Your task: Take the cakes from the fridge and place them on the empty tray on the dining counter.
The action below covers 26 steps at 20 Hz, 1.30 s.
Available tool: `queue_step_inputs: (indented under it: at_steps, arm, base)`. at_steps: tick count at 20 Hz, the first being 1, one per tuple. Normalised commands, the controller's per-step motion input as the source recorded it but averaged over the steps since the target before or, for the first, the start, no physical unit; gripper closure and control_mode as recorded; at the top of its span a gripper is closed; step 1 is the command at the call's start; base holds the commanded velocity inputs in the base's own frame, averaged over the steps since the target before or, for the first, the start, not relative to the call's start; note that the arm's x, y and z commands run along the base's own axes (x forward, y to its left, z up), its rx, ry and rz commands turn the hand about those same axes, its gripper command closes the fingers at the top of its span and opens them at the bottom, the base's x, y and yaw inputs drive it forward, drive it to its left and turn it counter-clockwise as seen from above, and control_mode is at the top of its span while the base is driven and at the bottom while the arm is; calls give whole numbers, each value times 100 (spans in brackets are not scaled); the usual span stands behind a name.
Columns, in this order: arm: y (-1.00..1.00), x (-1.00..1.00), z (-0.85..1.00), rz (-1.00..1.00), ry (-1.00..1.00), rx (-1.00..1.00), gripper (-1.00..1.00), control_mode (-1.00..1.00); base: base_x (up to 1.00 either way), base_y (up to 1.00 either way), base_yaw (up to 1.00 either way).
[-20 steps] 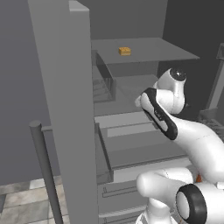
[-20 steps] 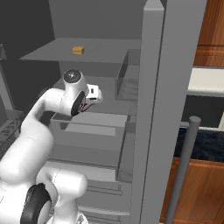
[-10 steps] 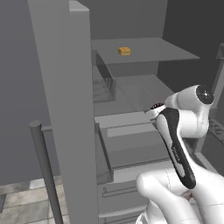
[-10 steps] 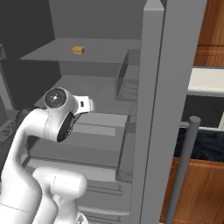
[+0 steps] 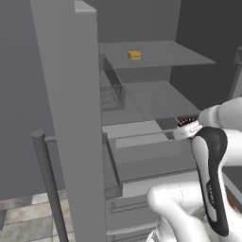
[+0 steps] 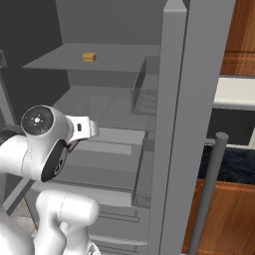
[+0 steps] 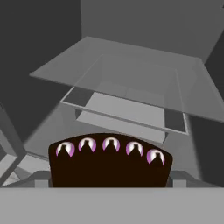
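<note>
The gripper [image 5: 185, 132] stood wide, its jaws set around the dark brown cake [image 5: 189, 123]. In the hand view that cake [image 7: 109, 161] covered the place where the fingertips rise, with a row of five pink-white dabs along its upper edge. In the left base view the gripper hung in the air in front of the open fridge [image 5: 142, 156], clear of the shelves, with the white arm folded below it toward 5 o'clock. Straight ahead at 12 o'clock in the hand view lay a glass shelf [image 7: 131, 83], with a paler shelf under it. The orange-tan cake [image 5: 134, 55] sat alone on the top shelf of the fridge, well apart from the gripper and at about 11 o'clock from it in the left base view. In the right base view the same cake [image 6: 89, 57] lay at about 12 o'clock from the hand. Below the shelves a grey drawer [image 5: 146, 158] stood pulled out. The open fridge door [image 5: 71, 118] rose at 9 o'clock in the left base view, with its bar handle [image 5: 47, 184] toward 8 o'clock. In the right base view, beyond the door at 3 o'clock, were brown wooden cabinets [image 6: 241, 30] and a black counter [image 6: 234, 164].
</note>
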Motion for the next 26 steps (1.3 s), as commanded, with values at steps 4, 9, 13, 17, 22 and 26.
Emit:
queue_step_inputs:
  at_steps: [4,9,13,17,22,26]
  arm:
    - [3,-56,12,0,0,0,100,-100]
    - [7,-12,0,0,0,0,100,-100]
    - [0,-33,2,0,0,0,100,-100]
    - [0,-5,0,0,0,0,100,100]
    - [0,0,0,0,0,0,100,100]
    - [0,0,0,0,0,0,100,100]
  base:
    - [0,0,0]
    - [0,0,0]
    - [0,0,0]
    - [0,0,0]
    - [-36,0,0]
    - [-95,0,0]
